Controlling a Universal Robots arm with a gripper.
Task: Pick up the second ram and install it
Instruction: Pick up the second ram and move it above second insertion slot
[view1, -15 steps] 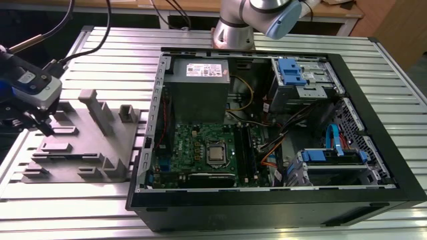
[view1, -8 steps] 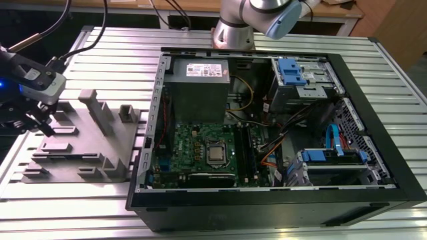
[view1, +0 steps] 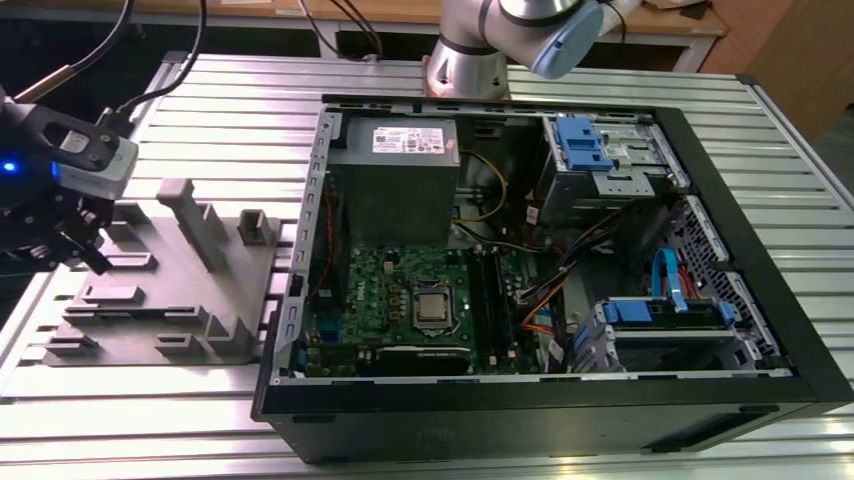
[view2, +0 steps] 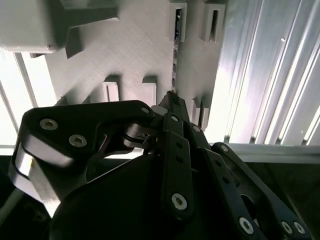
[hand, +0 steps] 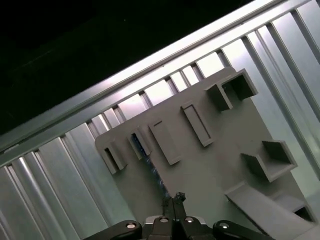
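The second ram (hand: 150, 165) is a thin dark stick standing on edge in a slot of the grey holder block (hand: 215, 170). It appears again as a narrow dark line (view2: 174, 60) across the block (view2: 135, 50). My gripper (hand: 173, 196) has its fingers pressed together over the stick's near end, with nothing between them (view2: 169, 97). In the exterior view the gripper (view1: 83, 258) hangs low over the block's (view1: 174, 300) part towards that view's left. The motherboard's long narrow slots (view1: 489, 300) lie inside the open case.
An open black computer case (view1: 787, 340) takes up the exterior view's right, holding a green motherboard (view1: 394, 285), a power supply (view1: 400, 170), cables and blue drive brackets (view1: 661, 310). The grey block has raised ribs and posts (view1: 200, 220). All rests on a ribbed aluminium table (view1: 240, 90).
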